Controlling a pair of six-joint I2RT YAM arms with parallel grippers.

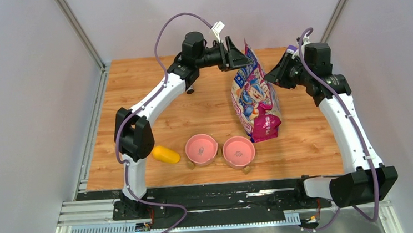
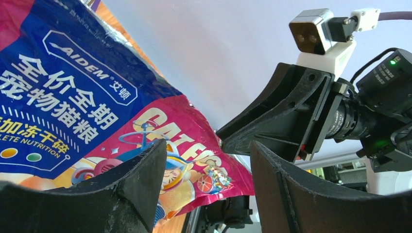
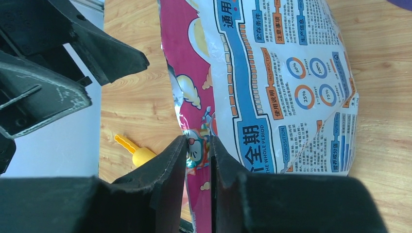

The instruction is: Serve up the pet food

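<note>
The pet food is hidden; no kibble shows in any view. The glossy purple-pink cat bag (image 1: 256, 98) stands tilted on the table at the back right. My right gripper (image 1: 271, 77) is shut on the bag's upper side edge; in the right wrist view (image 3: 198, 143) the foil is pinched between the two pads. My left gripper (image 1: 243, 58) is open at the bag's top edge. In the left wrist view (image 2: 209, 155) a corner of the bag (image 2: 73, 97) reaches into the wide gap, and neither pad presses on it. Two empty pink bowls (image 1: 201, 148) (image 1: 239, 151) sit at the front.
The yellow scoop (image 1: 165, 154) lies on the table left of the bowls, beside the left arm's elbow; it also shows in the right wrist view (image 3: 138, 153). Grey walls enclose the wooden table (image 1: 136, 100) on three sides.
</note>
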